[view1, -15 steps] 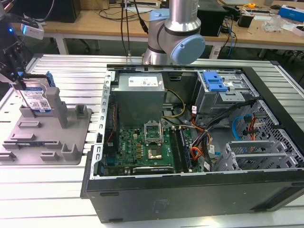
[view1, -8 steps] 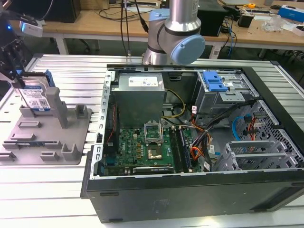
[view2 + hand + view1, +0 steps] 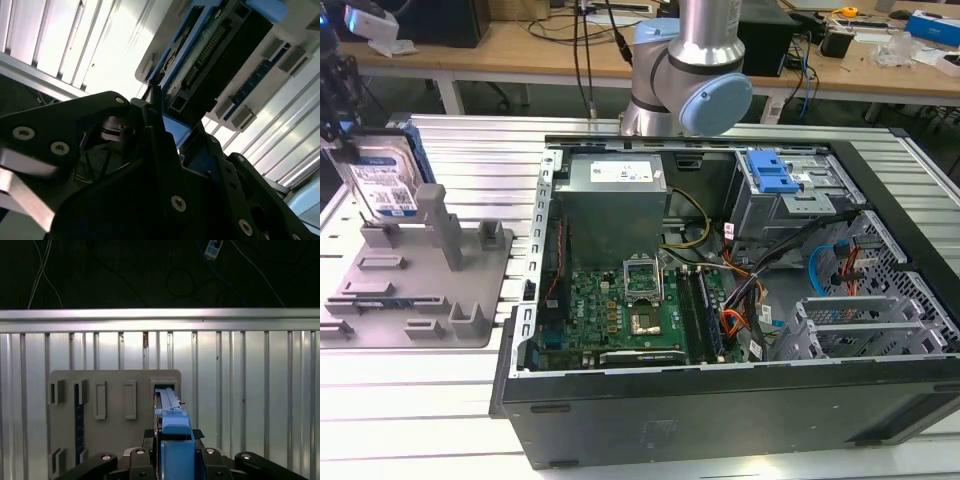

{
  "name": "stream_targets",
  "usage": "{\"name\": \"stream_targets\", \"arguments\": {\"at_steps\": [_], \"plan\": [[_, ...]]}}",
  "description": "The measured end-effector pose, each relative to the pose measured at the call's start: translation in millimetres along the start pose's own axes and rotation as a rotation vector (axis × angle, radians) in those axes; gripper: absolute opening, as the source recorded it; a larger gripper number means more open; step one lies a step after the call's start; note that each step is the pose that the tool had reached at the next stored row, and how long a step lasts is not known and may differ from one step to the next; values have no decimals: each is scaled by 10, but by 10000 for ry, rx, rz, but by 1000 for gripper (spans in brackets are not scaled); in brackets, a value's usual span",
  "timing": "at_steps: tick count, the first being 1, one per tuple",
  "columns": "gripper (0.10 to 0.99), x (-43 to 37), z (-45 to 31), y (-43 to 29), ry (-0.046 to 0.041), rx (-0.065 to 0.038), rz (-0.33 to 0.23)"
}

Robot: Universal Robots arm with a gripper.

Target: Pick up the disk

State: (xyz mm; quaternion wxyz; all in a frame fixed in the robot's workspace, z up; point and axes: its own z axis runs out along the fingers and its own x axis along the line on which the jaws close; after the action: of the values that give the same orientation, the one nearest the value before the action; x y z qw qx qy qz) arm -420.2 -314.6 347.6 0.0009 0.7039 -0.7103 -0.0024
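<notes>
Disk stands on its edge at the far corner of the grey fixture, at about 9 o'clock in the exterior view, well apart from the open computer case at 3 o'clock. Its silver face with the white-and-blue label looks toward the camera, and blue rails run along its edges. The black gripper comes down on it from 12 o'clock and reaches the disk's top edge.

In the first wrist view the disk shows edge-on as a thin blue and silver strip, running from a slot in the fixture up into the gripper. A black finger sits tight against each side of it, so the jaws look closed on the disk. The disk's low end still seems to sit in the slot, but that part is hard to see.

In the second wrist view the disk shows its dark underside with a row of connector pins, and its blue rail goes down between the black fingers.

The fixture lies flat on the ribbed metal tabletop. The arm's silver and blue joint stands behind the case at 12 o'clock.
</notes>
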Motion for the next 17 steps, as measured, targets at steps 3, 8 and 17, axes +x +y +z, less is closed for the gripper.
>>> {"name": "stream_targets", "arguments": {"at_steps": [3,8,17], "plan": [[369,4,-147,1,0,-1,0],[369,12,-466,2,0,0,1],[369,22,-1141,5,0,-1,0]]}}
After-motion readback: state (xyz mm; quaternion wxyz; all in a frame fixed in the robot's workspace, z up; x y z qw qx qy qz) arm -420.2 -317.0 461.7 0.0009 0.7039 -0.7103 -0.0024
